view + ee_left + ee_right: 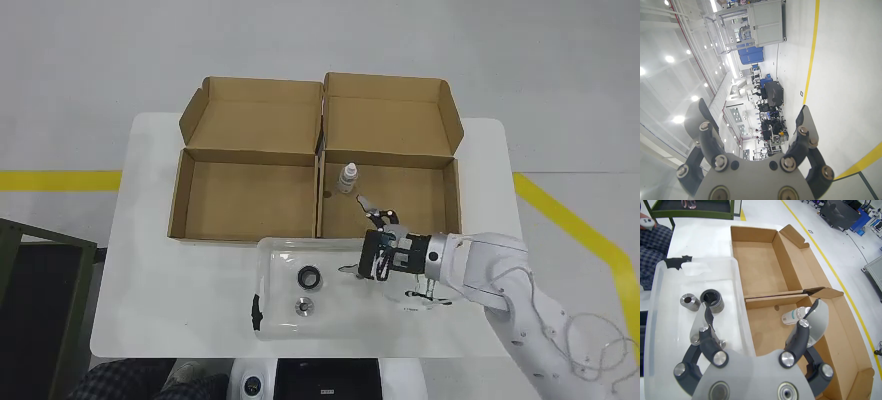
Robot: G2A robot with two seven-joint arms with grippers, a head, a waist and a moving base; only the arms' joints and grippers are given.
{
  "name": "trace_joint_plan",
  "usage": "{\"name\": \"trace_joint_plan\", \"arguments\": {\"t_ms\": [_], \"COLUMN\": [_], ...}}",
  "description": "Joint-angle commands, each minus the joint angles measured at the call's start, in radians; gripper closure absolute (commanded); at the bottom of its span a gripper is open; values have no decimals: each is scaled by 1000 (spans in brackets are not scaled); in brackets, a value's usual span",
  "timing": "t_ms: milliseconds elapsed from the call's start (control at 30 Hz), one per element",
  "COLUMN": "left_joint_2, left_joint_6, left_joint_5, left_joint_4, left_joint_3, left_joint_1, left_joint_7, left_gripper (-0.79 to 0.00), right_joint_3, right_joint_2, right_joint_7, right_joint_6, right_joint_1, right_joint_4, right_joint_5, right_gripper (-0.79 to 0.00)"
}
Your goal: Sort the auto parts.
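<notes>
I am standing in a large industrial hall, a factory floor or a robot laboratory. The smooth pale-grey floor (844,75) carries long painted yellow lines (811,62). Farther off stand a tall aluminium-framed enclosure with clear panels (753,24), blue metal cabinets (751,55) and workbenches crowded with dark equipment (772,121). Round white lamps (669,59) shine from the high ceiling.

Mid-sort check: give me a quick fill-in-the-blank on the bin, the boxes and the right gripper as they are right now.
1. The clear bin holds ___ metal parts, a dark ring, a silver cylinder and a small silver part.
2. The white bottle is in the ___ cardboard box of the two.
3. The right gripper hovers with its fingers ___ and nothing between them.
Missing words: three; right; open.
</notes>
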Motion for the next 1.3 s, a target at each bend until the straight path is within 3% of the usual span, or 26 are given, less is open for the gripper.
{"name": "trace_joint_plan", "arguments": {"t_ms": [0, 567, 933, 1100, 1267], "left_joint_2": [0, 0, 0, 0, 0], "left_joint_6": [0, 0, 0, 0, 0], "left_joint_5": [0, 0, 0, 0, 0], "left_joint_4": [0, 0, 0, 0, 0], "left_joint_3": [0, 0, 0, 0, 0], "left_joint_1": [0, 0, 0, 0, 0], "left_joint_7": [0, 0, 0, 0, 0], "left_gripper": [-785, -785, -785, -785, -785], "right_joint_3": [9, 19, -36, -56, -73], "right_joint_2": [6, 31, 31, 27, 26], "right_joint_7": [3, -3, 116, 173, 233], "right_joint_6": [-22, -97, -60, -39, -35], "right_joint_1": [-31, -173, -154, -133, -115], "right_joint_4": [-23, -49, -39, -25, -10], "right_joint_5": [-23, -106, -161, -154, -134], "right_gripper": [-785, -785, -785, -683, -693]}}
